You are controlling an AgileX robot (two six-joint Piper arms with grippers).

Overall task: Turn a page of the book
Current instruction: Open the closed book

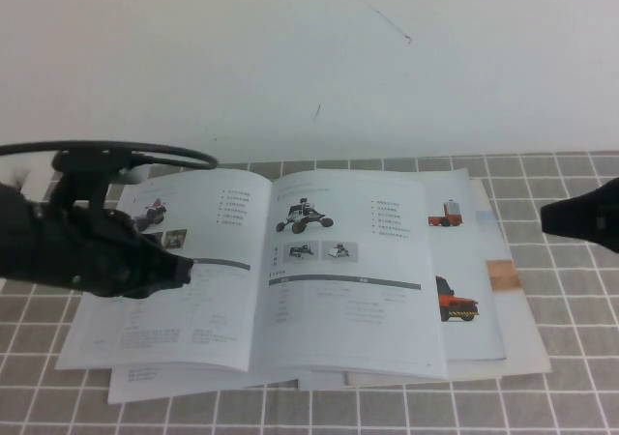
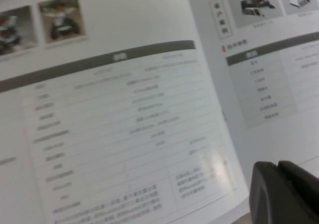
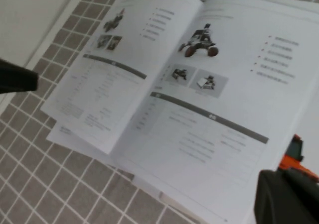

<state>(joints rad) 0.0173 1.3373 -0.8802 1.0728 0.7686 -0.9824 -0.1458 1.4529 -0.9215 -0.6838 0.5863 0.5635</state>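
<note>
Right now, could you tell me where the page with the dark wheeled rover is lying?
In the high view the page lies flat as the right-hand leaf of the open book, mid-table, between the left gripper and the booklet with red trucks.

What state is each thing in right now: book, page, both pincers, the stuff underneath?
book: open, flat on the pile.
page: right-hand leaf with dark rover, lying flat, not lifted.
left pincer: over the book's left leaf; shut, empty.
right pincer: shut, empty, off the book's right side, touching nothing.
red-truck booklet: beneath the book, mostly covered.
white sheets: bottom of pile, flat.
</note>
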